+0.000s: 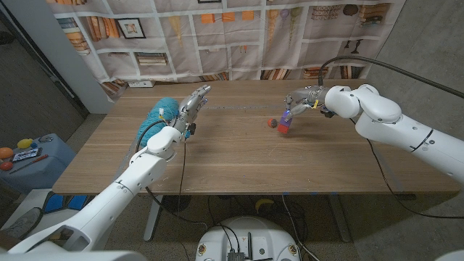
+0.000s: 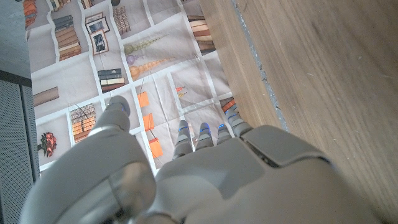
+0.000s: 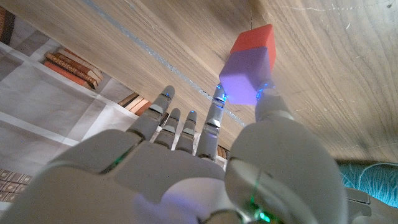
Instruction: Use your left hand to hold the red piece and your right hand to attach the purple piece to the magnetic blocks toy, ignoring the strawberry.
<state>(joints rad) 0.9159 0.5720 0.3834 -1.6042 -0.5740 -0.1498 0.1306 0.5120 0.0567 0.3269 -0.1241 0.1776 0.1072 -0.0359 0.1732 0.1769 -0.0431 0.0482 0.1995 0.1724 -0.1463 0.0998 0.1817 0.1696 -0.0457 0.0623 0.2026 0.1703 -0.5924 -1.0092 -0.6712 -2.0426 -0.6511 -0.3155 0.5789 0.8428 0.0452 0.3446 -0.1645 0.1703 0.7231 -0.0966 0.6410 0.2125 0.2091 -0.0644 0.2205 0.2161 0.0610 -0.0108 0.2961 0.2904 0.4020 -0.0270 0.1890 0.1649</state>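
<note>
Right hand [image 3: 205,168] pinches purple piece [image 3: 247,70] stacked w/ red piece [image 3: 254,41], long axis toward table [image 3: 323,74]; left hand [image 1: 190,109] open.

A wooden table [image 1: 232,159] stands here, its plank surface running from the near edge to the far edge by the bookshelf-print backdrop. Toward the far right, a red piece [image 1: 283,129] is held above the wood by the right hand with a purple piece [image 1: 286,118] stacked on it, and a small strawberry [image 1: 272,122] is lying just beside them on the left.
</note>
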